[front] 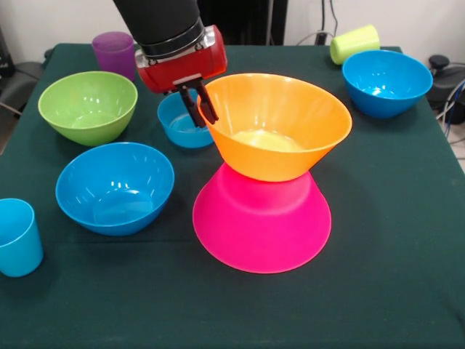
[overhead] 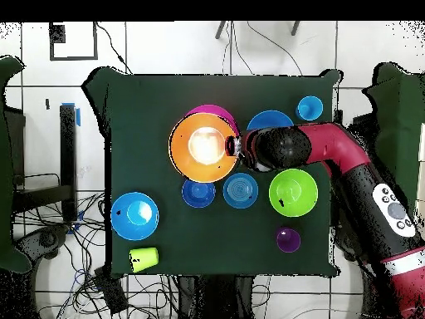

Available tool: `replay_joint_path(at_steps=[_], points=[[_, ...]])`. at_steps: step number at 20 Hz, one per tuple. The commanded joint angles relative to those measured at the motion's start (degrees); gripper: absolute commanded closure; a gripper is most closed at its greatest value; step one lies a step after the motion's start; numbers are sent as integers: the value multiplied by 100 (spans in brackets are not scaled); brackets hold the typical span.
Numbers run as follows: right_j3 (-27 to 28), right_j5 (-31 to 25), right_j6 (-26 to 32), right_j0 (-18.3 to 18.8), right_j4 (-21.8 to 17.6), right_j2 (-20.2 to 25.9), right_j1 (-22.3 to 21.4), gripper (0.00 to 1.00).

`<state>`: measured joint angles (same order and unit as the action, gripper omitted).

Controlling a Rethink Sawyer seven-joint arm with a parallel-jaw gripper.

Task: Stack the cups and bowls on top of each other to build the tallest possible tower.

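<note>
The gripper [front: 200, 105] has its two dark fingers [front: 195, 109] close together at the rim of the big orange bowl [front: 280, 120], apparently pinching that rim. The orange bowl sits upright, empty, on the upturned big pink bowl [front: 261, 229]. Just behind the fingers lies a small light-blue bowl [front: 178, 123]; overhead, a dark-blue bowl [overhead: 197, 193] lies beside it. The green bowl [front: 87, 105] and two medium blue bowls [front: 115, 187] [front: 386, 82] are empty. The yellow-green cup [front: 354, 42] lies on its side; the purple cup [front: 114, 52] and light blue cup [front: 18, 236] stand upright.
</note>
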<state>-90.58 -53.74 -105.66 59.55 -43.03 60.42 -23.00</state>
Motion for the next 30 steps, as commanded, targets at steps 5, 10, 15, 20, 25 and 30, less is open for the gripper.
replay_joint_path(at_steps=[5,10,15,20,25,30], points=[[218,-141,1539,-187,28,-408,494,100],[206,208,1512,-116,-34,-379,706,100],[328,305,1565,-128,-50,-327,885,100],[531,269,1615,-210,-10,-340,1040,100],[408,395,1549,-112,-27,-337,1023,100],[566,296,1723,-131,3,-316,1107,100]])
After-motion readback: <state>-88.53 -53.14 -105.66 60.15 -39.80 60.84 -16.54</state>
